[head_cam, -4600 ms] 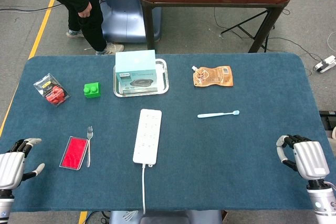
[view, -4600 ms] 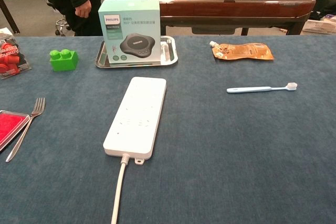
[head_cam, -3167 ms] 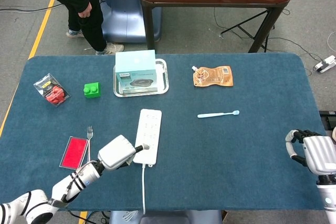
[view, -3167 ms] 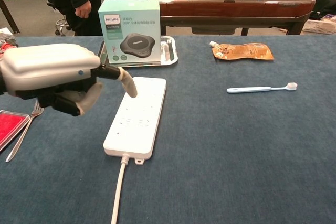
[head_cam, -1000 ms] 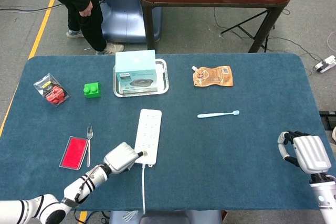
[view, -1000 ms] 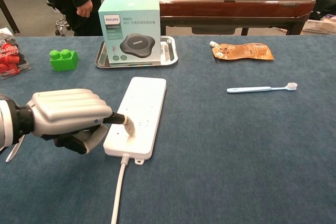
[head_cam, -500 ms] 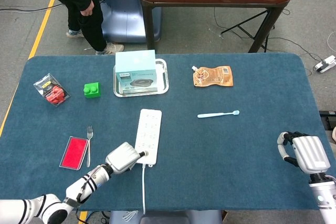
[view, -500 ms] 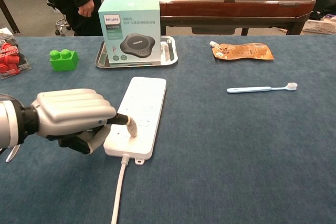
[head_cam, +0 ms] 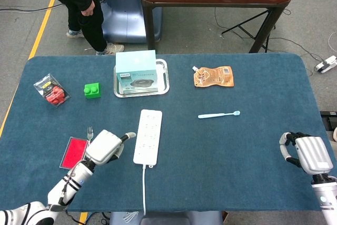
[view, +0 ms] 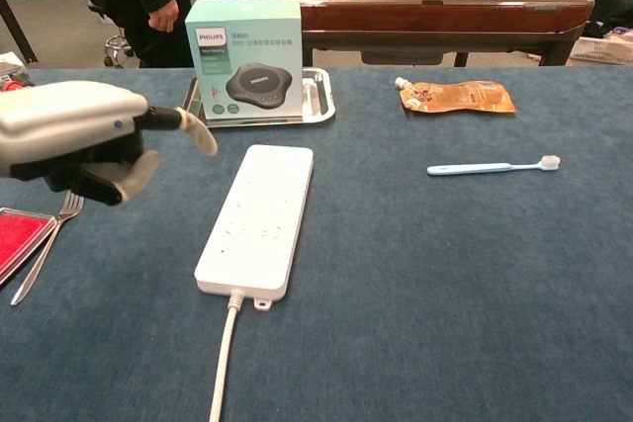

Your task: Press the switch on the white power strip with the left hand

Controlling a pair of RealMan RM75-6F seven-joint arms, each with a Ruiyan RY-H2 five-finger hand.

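My left robot hand [head_cam: 105, 146], clenched w/ one finger out, grasps nothing, hangs beside white power strip [head_cam: 148, 136] mid-desk [head_cam: 237, 146]. Right robot hand [head_cam: 309, 154]: curled, idle. To press well: aim fingertip at cord-end switch, push straight down.

Lab: taped floor line [head_cam: 42, 25], cables [head_cam: 16, 9].

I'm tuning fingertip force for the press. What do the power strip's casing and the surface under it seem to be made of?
The white power strip looks like hard, smooth moulded plastic: an even white top with soft reflections and rounded edges. The table is covered in what seems to be dark blue felt or short-pile fabric: matte, finely textured, no glare. What lies beneath the cloth cannot be seen.
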